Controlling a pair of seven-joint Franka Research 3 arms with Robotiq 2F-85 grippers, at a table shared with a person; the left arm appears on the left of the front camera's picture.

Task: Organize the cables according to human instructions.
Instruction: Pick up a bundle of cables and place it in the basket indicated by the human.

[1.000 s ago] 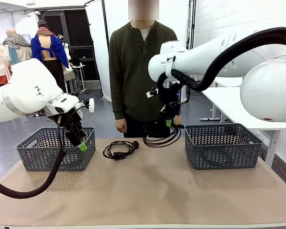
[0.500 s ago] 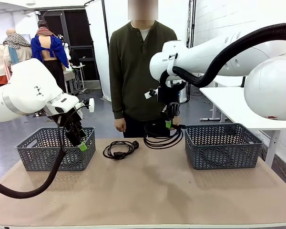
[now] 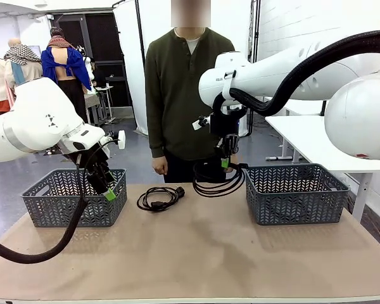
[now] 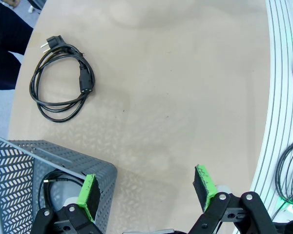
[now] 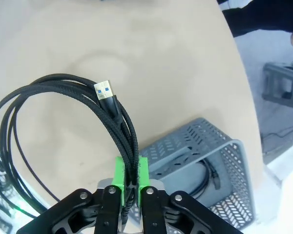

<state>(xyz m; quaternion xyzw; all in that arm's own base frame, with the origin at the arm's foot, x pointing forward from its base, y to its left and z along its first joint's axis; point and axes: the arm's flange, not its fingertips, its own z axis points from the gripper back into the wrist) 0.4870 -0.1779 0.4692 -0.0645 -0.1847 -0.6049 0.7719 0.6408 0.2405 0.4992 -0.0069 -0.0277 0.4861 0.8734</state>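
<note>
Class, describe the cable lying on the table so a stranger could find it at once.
On the brown table, look just right of the left grey basket. The black coiled power cable lies there flat, unlike the USB cable hanging from the right gripper.

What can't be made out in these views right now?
- Front view: the walls of the left grey mesh basket and right grey mesh basket hide their contents.
- Left wrist view: a green pad of the open left pincer and the basket wall cover most of the thin black cable inside.
- Right wrist view: the coiled black cable in the shut right pincer runs off the left edge.
</note>
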